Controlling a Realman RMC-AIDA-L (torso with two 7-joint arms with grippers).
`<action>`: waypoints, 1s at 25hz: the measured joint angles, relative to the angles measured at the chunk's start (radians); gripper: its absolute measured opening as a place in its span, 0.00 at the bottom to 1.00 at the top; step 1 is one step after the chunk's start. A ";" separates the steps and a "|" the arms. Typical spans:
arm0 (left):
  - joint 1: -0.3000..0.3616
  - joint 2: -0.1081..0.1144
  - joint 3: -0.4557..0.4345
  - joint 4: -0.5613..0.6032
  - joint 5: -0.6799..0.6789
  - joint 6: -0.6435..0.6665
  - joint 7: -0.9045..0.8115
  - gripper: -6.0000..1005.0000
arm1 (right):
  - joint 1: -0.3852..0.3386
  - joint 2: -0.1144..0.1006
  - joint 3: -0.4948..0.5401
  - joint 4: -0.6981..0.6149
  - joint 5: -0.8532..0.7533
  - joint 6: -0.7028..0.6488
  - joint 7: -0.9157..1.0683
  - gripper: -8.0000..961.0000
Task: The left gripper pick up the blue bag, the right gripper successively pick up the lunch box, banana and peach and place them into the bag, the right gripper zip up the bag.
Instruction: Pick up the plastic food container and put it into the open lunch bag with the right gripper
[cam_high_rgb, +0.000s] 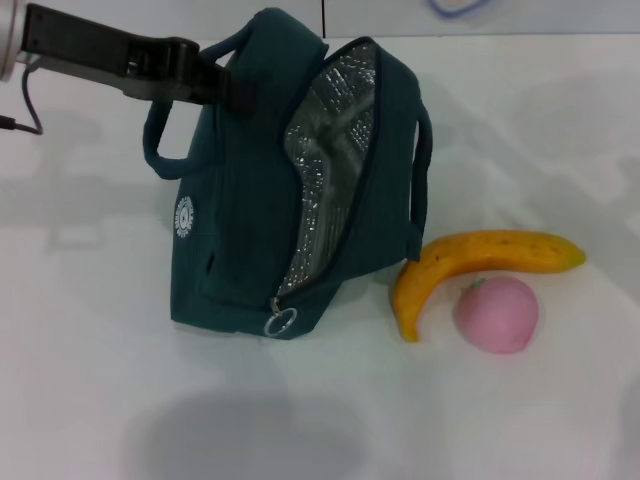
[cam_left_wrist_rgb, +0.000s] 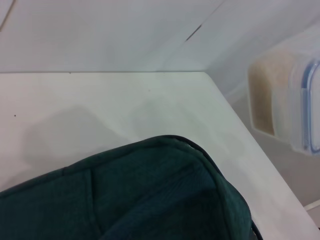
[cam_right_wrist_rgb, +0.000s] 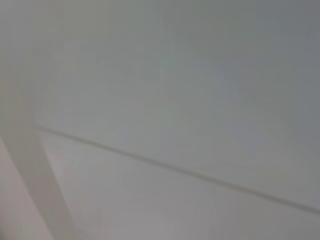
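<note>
One claw, the left, clamps the open dark-teal fabric bag's top; curved yellow banana touches pink peach.

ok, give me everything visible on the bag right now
The bag is dark teal fabric with a silver quilted lining showing through its unzipped opening. It stands upright on the white table, with a round white logo on one side, carry handles, and a metal zipper ring at its base. The left gripper is at its top by one handle. The banana lies just beside it.
</note>
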 joint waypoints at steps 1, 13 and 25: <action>-0.004 0.000 0.000 -0.001 0.001 -0.002 0.001 0.04 | 0.010 0.000 -0.005 0.004 -0.001 0.001 0.000 0.11; -0.019 -0.012 0.000 -0.001 -0.006 -0.017 0.006 0.04 | 0.067 -0.001 -0.163 0.065 -0.002 0.096 -0.026 0.11; -0.018 -0.013 -0.002 -0.026 -0.020 -0.026 0.014 0.04 | 0.046 0.000 -0.298 0.062 -0.005 0.183 -0.039 0.11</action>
